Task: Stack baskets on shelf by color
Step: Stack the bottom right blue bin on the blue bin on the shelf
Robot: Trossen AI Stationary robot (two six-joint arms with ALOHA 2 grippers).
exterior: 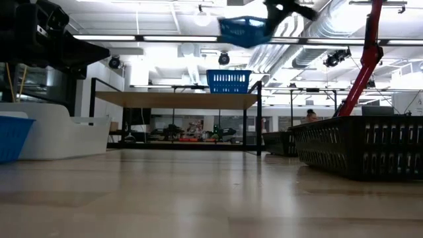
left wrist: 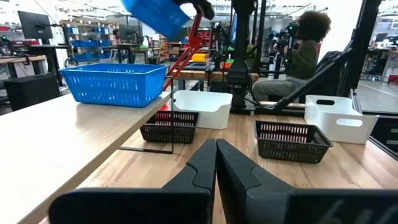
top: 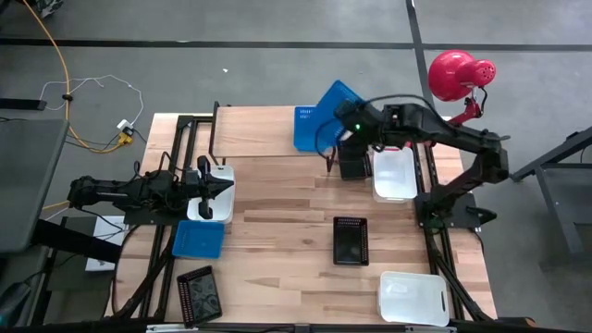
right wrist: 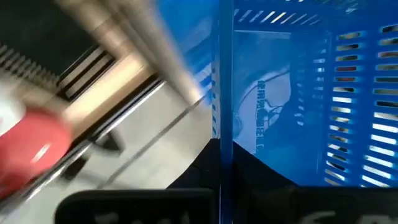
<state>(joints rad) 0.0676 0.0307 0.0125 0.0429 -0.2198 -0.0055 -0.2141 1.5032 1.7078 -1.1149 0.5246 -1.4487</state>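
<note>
Blue basket held tilted in air above shelf end, rim pinched in right gripper, fingers closed on its wall. Second blue basket sitting on shelf top just below. Beside shelf on tabletop: black basket, white basket, red lamp behind. Another black basket mid-table, white one at near right corner. Left gripper shut, empty, over white basket at left; blue basket and black basket nearby. Person seated beyond table.

Wooden tabletop: light planks, on grey floor. Beyond the tabletop: yellow cable on the floor, red lamp at its corner, ceiling ducts, seated person, distant workbenches.
</note>
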